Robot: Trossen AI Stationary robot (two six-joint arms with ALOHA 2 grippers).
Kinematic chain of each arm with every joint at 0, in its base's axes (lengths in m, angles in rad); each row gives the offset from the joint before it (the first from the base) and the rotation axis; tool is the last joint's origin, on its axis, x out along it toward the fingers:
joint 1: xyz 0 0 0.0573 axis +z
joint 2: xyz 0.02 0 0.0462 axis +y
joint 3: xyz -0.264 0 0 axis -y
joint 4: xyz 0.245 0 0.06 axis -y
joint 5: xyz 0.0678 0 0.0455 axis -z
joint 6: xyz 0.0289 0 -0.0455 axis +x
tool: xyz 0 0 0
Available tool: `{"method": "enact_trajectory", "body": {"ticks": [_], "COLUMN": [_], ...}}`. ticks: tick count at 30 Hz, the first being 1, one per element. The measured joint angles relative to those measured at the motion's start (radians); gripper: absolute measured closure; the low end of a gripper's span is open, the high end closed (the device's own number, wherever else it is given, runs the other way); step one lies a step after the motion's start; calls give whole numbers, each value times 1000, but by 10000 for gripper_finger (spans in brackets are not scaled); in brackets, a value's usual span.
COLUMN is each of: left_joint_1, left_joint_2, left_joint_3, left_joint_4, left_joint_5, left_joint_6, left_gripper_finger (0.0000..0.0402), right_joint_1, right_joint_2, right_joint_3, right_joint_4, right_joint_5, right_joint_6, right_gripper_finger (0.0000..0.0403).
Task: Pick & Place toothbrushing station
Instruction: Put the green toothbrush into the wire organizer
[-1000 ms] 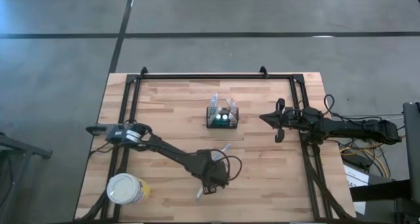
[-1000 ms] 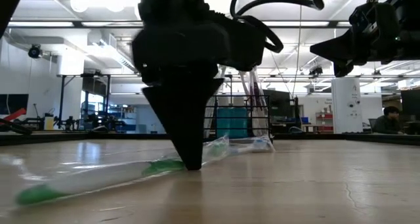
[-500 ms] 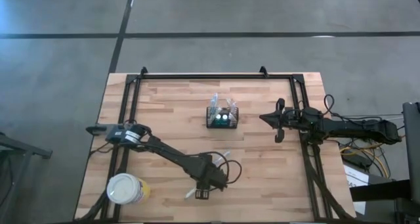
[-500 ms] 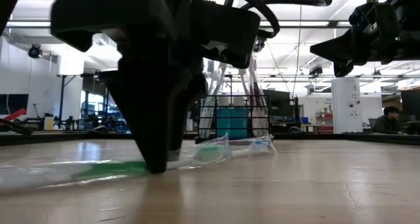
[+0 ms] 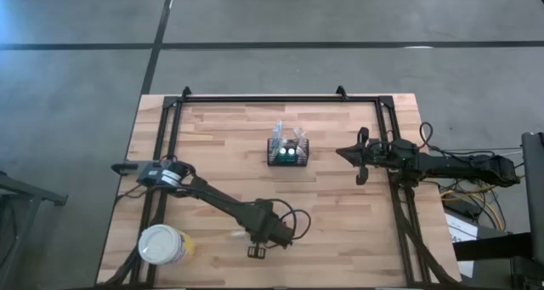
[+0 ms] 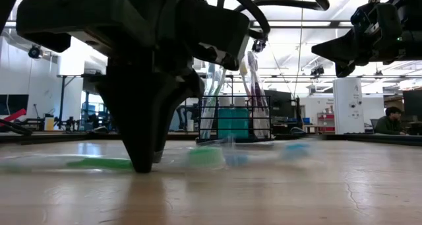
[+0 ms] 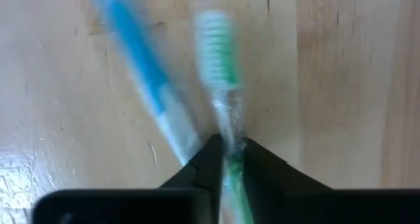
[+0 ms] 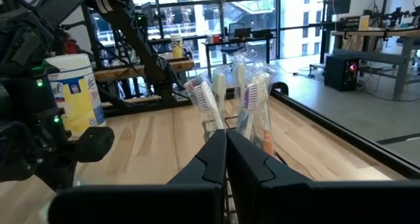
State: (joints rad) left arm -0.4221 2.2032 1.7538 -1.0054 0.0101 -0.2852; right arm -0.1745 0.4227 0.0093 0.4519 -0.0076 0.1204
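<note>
1. Left gripper (image 5: 259, 249) sits low at the near-middle of the table (image 5: 340, 222), fingertips down at the wood. Left wrist view: its fingers (image 7: 209, 159) are pinched nearly together on the clear-wrapped handle of a green toothbrush (image 7: 222, 66); the bristle head sticks out ahead of the tips.
2. A blue toothbrush (image 7: 141, 79) lies just beside the green one, angled across it near the fingertips. Cannot tell whether the two touch.
3. Caddy (image 5: 287, 151) stands upright toward the far middle of the table, well apart from the left gripper, already holding several wrapped brushes.
4. Right gripper (image 5: 360, 161) waits near the table's right rail, off to the caddy's right. Right wrist view: its fingers (image 8: 216, 155) are closed together on nothing.
5. Yellow tub (image 5: 163, 244) with a white lid stands at the near-left corner, clear of the work.
6. Judgement: the step is still getting hold of the green brush. The hold may be thin, on slippery wrap near the tips, so lift straight and slowly.
7. Watch the blue brush; it may drag along if the wrappers cling.
8. For placing, likely bring the brush upright over an open slot and lower it handle first, so as not to tip the light caddy.
</note>
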Motion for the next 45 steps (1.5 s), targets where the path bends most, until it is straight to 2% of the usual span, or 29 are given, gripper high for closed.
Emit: {"method": "enact_trajectory", "body": {"ticks": [4,6,27,34,41,45], "left_joint_1": [0,-1,-9,-12,-12,-12], "left_joint_2": [-3,-7,-5,-4,-3,-3], "left_joint_3": [1,7,41,6,-25,-26], "left_joint_4": [0,0,10,62,110,109], "left_joint_5": [-1,-2,-3,-5,-10,-11], "left_joint_6": [5,6,-50,-82,-93,-90], "left_gripper_finger": [388,395,312,291,297,330], "right_joint_1": [0,0,0,0,0,0], "right_joint_2": [0,0,0,0,0,0], "right_joint_3": [0,0,0,0,0,0], "right_joint_4": [0,0,0,0,0,1], "right_joint_5": [0,0,0,0,0,0], "right_joint_6": [0,0,1,3,3,3], "right_gripper_finger": [394,394,394,394,394,394]}}
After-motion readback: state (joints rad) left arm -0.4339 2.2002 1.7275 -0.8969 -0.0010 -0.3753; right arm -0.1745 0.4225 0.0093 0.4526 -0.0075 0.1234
